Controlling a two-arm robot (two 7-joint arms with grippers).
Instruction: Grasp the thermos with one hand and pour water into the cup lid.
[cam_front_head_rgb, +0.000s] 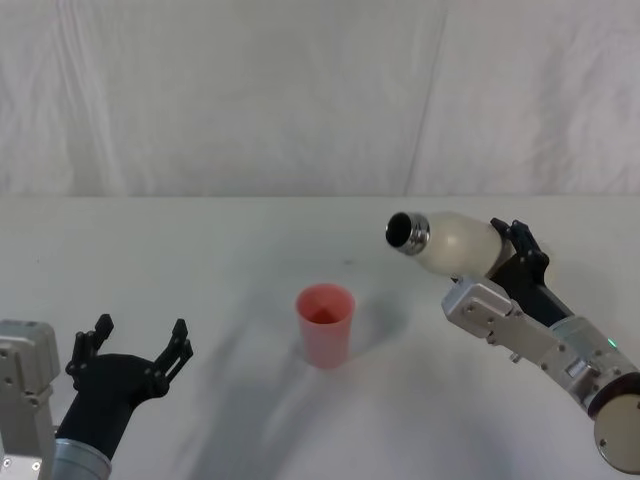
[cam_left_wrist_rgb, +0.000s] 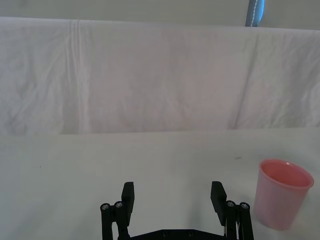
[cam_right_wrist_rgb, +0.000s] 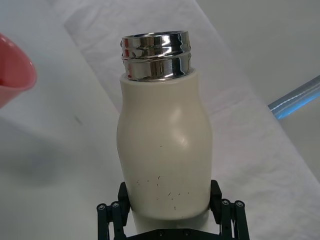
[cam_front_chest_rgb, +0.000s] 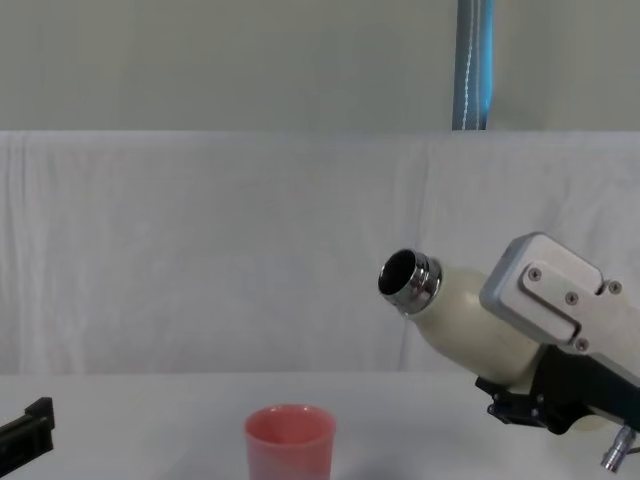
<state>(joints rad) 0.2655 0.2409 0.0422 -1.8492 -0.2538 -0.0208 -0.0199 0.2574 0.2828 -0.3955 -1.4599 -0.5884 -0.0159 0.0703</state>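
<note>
Thermos: tall cream-white matte cylindrical bottle (cam_front_head_rgb: 458, 243) with rounded shoulders and a shiny threaded steel neck, held in the air to the right of the cup and tilted almost level; open mouth points left toward the cup and stands higher than its rim, off to its right rather than over it.
Cup lid: small pink tapered plastic cup (cam_front_head_rgb: 325, 325) with a smooth rounded rim, upright on the table near the middle, apart from both grippers.
Right gripper: black plastic fingers on a silver-grey metal body (cam_right_wrist_rgb: 171, 205), raised above the table at the right; jaws clenched on the lower body of the bottle, one finger on each side.
Left gripper: black-fingered gripper (cam_front_head_rgb: 135, 350) low at the left, near the table's front edge, well apart from the cup; jaws released and spread wide, nothing between them.
Table: flat surface under a white cloth (cam_front_head_rgb: 200, 260), bearing the cup.
Backdrop: white draped cloth (cam_front_chest_rgb: 200, 250) behind the table, a blue-grey upright pole (cam_front_chest_rgb: 474, 62) above it.
</note>
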